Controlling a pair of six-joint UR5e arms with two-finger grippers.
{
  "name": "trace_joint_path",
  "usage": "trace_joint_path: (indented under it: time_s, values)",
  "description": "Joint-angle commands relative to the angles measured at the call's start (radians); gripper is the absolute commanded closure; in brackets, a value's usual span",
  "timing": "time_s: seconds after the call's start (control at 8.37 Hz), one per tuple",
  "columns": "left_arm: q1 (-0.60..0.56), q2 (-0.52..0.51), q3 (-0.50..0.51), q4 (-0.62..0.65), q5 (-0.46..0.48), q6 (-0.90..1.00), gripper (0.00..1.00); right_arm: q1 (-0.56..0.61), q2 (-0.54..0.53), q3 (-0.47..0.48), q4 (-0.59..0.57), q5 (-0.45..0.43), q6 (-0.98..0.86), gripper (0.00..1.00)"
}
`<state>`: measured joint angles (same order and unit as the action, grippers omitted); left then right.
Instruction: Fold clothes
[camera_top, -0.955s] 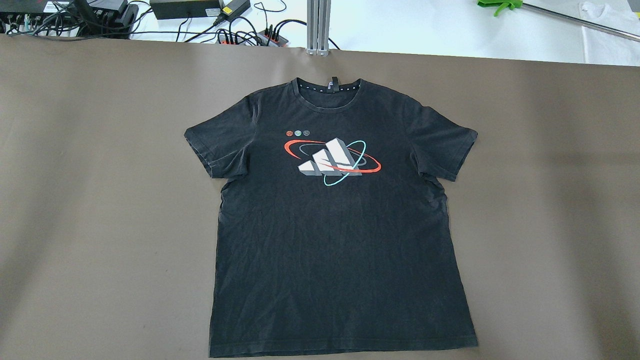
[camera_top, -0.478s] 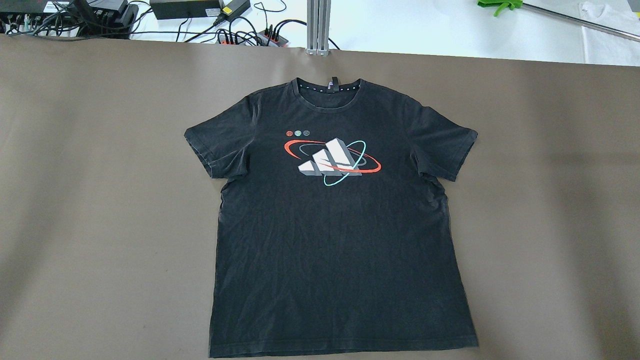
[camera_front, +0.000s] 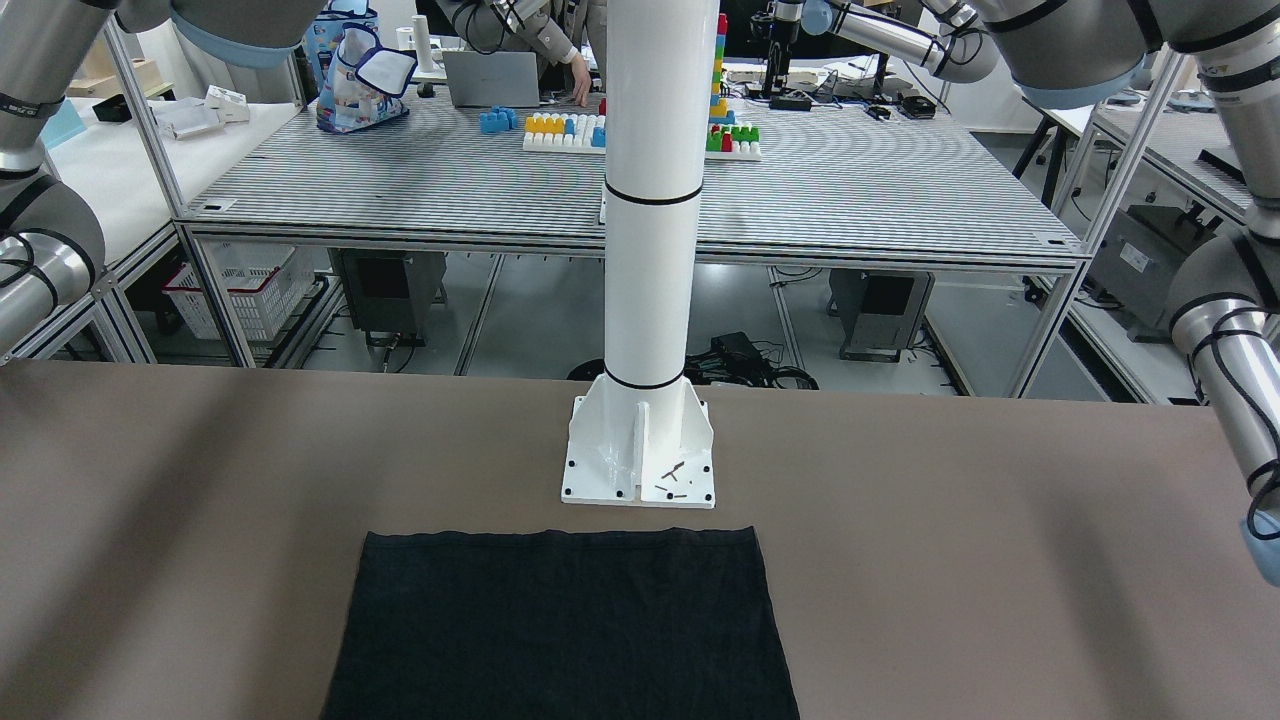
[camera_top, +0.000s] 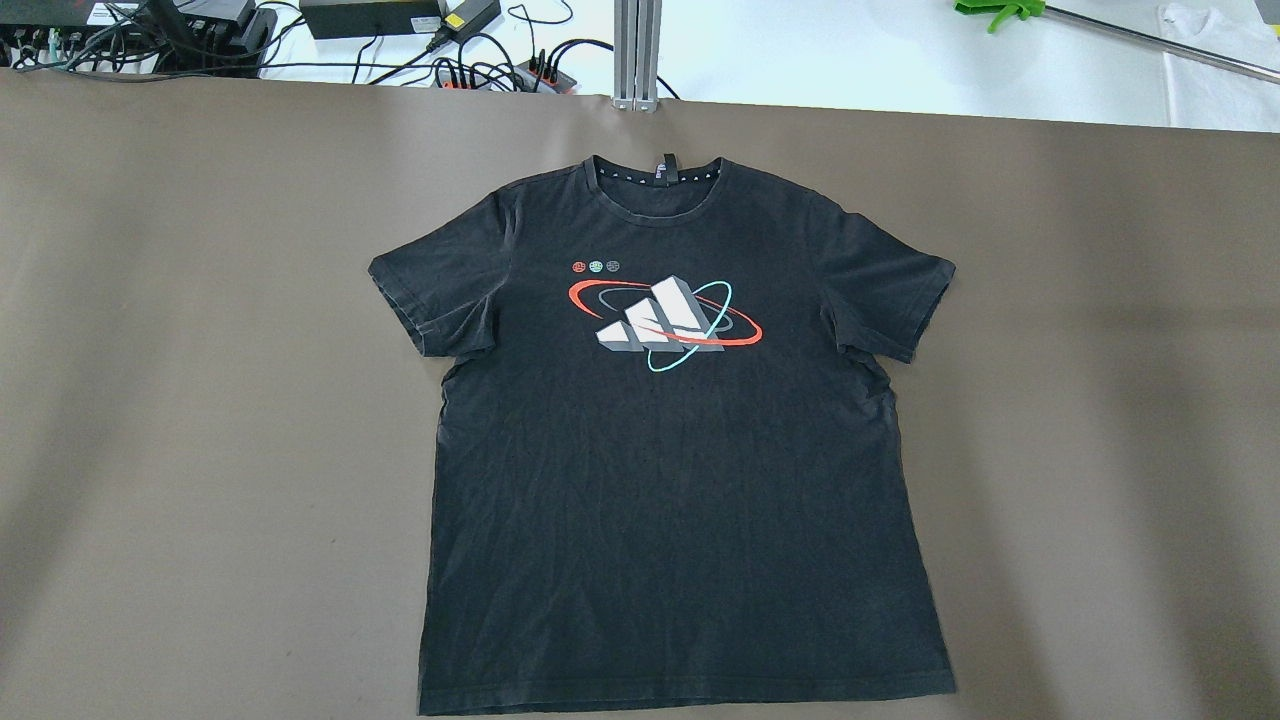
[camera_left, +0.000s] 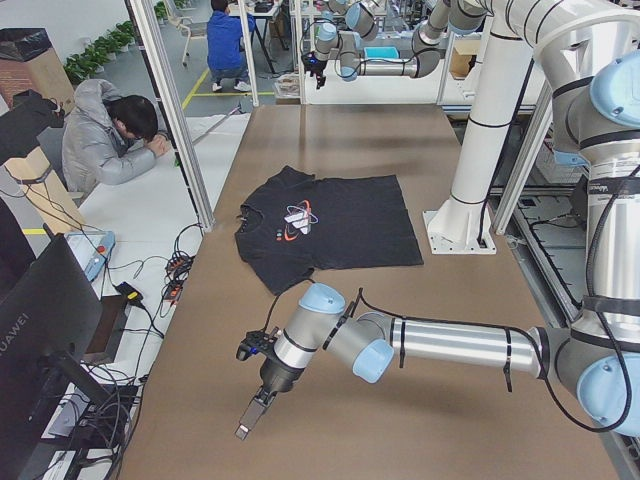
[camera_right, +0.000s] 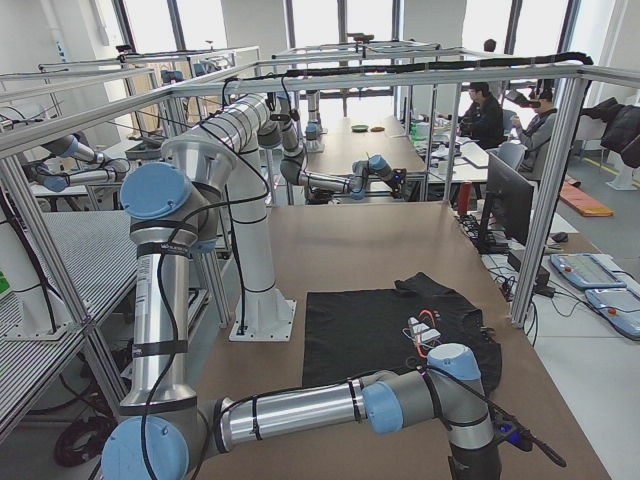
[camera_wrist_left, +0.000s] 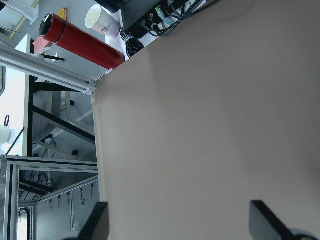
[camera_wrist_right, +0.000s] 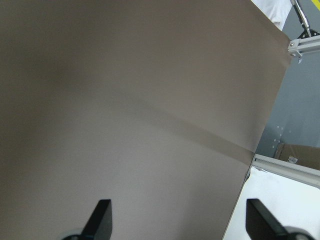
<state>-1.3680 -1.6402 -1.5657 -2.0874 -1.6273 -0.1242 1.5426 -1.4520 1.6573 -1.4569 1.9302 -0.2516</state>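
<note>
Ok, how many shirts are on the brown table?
1. The black T-shirt lies spread flat in the middle of the brown table, print facing up. No other shows.

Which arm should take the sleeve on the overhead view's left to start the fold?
Left. The left tool hangs open over bare table on that sleeve's side; the right tool is beyond the shirt's other sleeve.

No visible change in the clothes (camera_top: 680, 480)

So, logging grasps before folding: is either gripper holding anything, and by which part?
Nothing is held. The left gripper and right gripper are both open above the table; the black T-shirt lies flat, untouched.
</note>
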Motion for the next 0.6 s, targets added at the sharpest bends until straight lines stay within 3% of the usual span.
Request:
trace_joint_path:
  time_s: [0.0,0.24,0.48]
  values:
    - [0.001,-0.018,0.006,0.006,0.004,-0.056,0.00,-0.001,0.004,-0.013,0.018,0.000,0.023,0.06]
    - [0.003,-0.055,0.000,0.009,-0.005,-0.064,0.00,-0.001,0.007,-0.013,0.016,0.007,0.059,0.06]
    - [0.003,-0.101,0.003,0.007,-0.162,-0.145,0.00,-0.009,0.027,-0.010,0.030,0.018,0.170,0.06]
